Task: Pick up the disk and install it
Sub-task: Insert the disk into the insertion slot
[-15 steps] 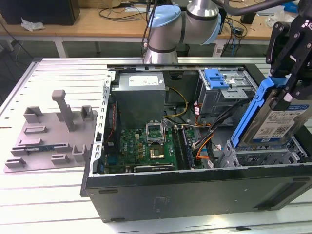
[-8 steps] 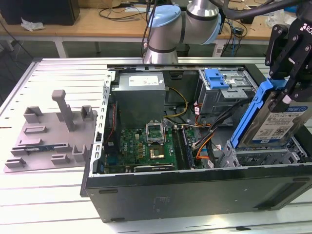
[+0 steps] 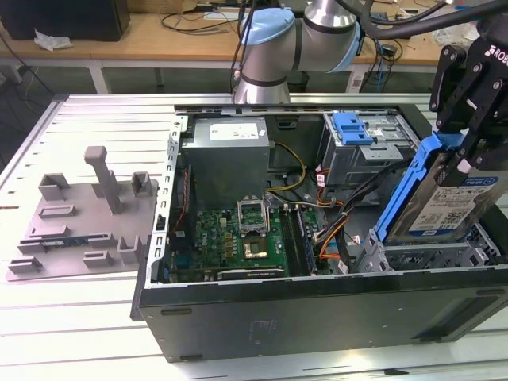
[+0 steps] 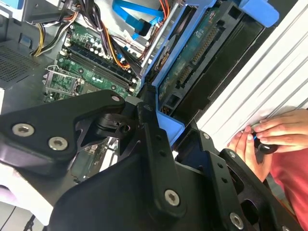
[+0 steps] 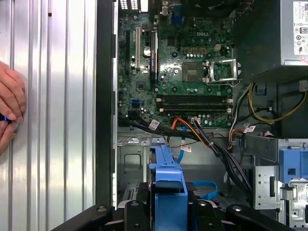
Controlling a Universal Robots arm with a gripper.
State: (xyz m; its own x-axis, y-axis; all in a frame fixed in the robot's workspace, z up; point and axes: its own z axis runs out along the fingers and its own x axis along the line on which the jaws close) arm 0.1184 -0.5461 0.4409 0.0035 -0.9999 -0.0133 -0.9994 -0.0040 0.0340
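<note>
Slatted metal surface (image 3: 87,111), open computer case (image 3: 317,317) lying on it, motherboard (image 3: 238,238) inside, the disk (image 3: 456,206) tilted steeply over the drive cage (image 3: 429,258) at the exterior view's right, tool (image 3: 459,155) clamped on its upper end, cable bundle (image 3: 355,195) close beside, a person's hand (image 4: 269,134) beside the case.

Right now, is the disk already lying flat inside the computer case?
No, the disk hangs tilted over the case, held up by the pincer.

disk (image 3: 454,205): I count one.
gripper (image 3: 460,147): I count one.
computer case (image 3: 317,317): I see one.
grey fixture plate (image 3: 79,214): one.
person's hands (image 4: 281,127): I make out two.
</note>
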